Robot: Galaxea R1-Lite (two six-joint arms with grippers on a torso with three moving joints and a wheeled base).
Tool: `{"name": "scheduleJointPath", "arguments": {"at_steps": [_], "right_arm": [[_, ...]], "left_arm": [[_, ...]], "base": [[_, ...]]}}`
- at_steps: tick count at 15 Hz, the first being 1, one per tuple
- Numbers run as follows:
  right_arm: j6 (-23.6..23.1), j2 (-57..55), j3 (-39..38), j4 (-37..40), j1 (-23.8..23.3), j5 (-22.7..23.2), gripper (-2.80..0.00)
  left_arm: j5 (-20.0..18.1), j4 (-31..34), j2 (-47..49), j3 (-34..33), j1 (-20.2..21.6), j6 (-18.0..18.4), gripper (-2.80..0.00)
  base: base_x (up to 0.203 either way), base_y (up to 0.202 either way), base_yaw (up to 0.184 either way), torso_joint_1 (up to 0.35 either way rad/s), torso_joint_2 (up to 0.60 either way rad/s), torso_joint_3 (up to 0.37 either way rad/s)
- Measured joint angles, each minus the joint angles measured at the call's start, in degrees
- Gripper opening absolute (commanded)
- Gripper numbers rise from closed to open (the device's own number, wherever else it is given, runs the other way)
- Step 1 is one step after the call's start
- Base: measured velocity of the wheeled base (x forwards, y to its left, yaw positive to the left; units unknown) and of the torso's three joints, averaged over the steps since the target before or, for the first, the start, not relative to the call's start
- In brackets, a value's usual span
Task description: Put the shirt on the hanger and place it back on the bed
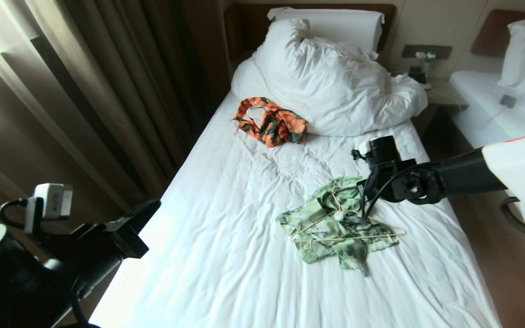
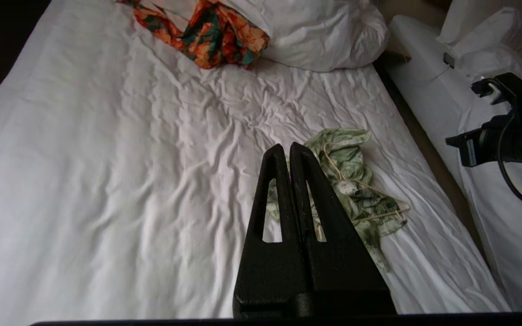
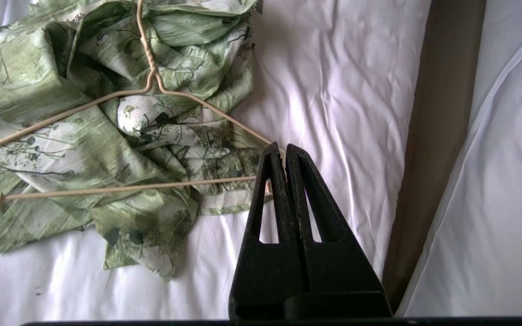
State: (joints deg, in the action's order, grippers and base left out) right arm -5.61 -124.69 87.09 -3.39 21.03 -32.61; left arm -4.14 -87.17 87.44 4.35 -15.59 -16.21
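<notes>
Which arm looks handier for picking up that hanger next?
The right, I'd guess. Its tool is shut right at the hanger's corner, on the shirt. The left tool, also shut, hangs well back from the shirt, near the bed's edge.

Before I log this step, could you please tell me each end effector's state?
Left end effector: closed, empty, above the bed.
Right end effector: closed at the hanger corner; grip cannot be told.

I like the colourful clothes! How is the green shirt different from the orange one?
The green shirt has pale leafy streaks; the orange garment is bright orange, black and teal. The green one lies mid-bed with a wire hanger on top; the orange one sits beside the duvet, without one. Both lie crumpled on the bed.
</notes>
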Motion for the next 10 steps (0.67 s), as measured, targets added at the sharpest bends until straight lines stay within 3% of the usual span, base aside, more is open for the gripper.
{"name": "scheduleJointPath", "arguments": {"at_steps": [4,6,8,10], "right_arm": [[3.8,17.0,-12.5,0.1,-1.1,0.0,-2.80],[5.3,26.5,-18.8,0.3,-1.8,0.1,-2.80],[6.0,37.6,-24.7,0.6,-3.4,0.1,-2.80],[6.2,49.1,-29.2,2.0,-5.4,0.1,-2.80]], "left_arm": [[7.0,0.2,-7.3,0.5,-1.4,7.7,-2.80],[10.6,3.8,-14.0,0.4,-3.5,11.1,-2.80],[14.6,11.8,-22.9,0.9,-4.7,13.7,-2.80],[19.1,24.0,-34.0,3.1,-4.0,15.5,-2.80]], "base": [[0.000,0.000,0.000,0.000,0.00,0.000],[0.000,0.000,0.000,0.000,0.00,0.000],[0.000,0.000,0.000,0.000,0.00,0.000],[0.000,0.000,0.000,0.000,0.00,0.000]]}}
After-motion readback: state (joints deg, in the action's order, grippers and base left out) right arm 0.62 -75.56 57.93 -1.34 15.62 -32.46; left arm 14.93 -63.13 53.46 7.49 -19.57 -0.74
